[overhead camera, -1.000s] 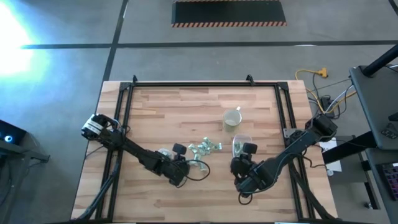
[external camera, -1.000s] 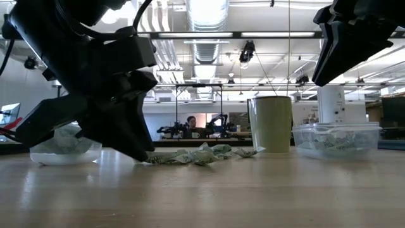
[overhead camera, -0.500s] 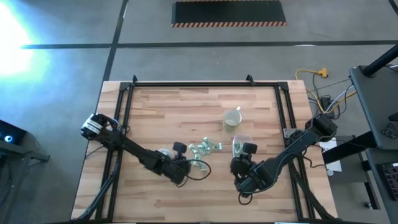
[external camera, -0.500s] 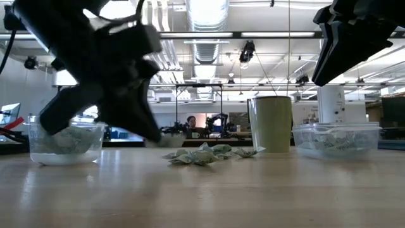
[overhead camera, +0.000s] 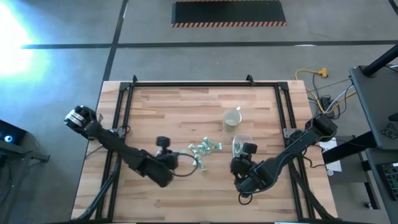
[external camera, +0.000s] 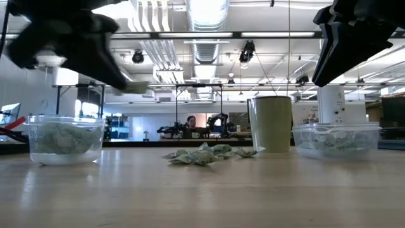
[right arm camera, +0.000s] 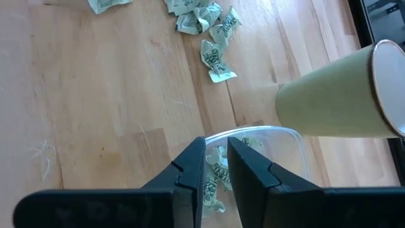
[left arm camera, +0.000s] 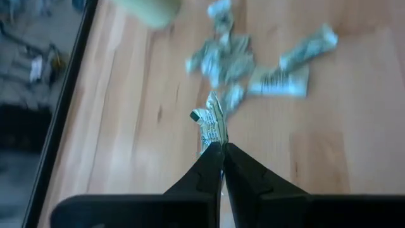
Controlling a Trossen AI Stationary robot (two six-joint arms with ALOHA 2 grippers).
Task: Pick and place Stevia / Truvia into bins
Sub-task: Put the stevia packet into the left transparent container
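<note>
In the low view the left arm (external camera: 69,38) was smeared by motion blur, its outline soft, and the picture's top and left edges cut it off. The right arm (external camera: 351,35) ran out past the top right corner. In the left wrist view the mug (left arm camera: 149,9) was blurred and clipped by the top edge. In the right wrist view the rectangular bin (right arm camera: 278,164) ran off the bottom edge, partly behind the 2 dark fingers (right arm camera: 190,171). From above, the single packets in the pile (overhead camera: 204,148) were too small to count.

Crumpled pale green-and-white packets (overhead camera: 204,148) lie heaped mid-counter; more fill the round tub (external camera: 66,138) and the rounded-rectangular tub (external camera: 335,139); one packet (left arm camera: 209,124) hangs pinched, lifted.
</note>
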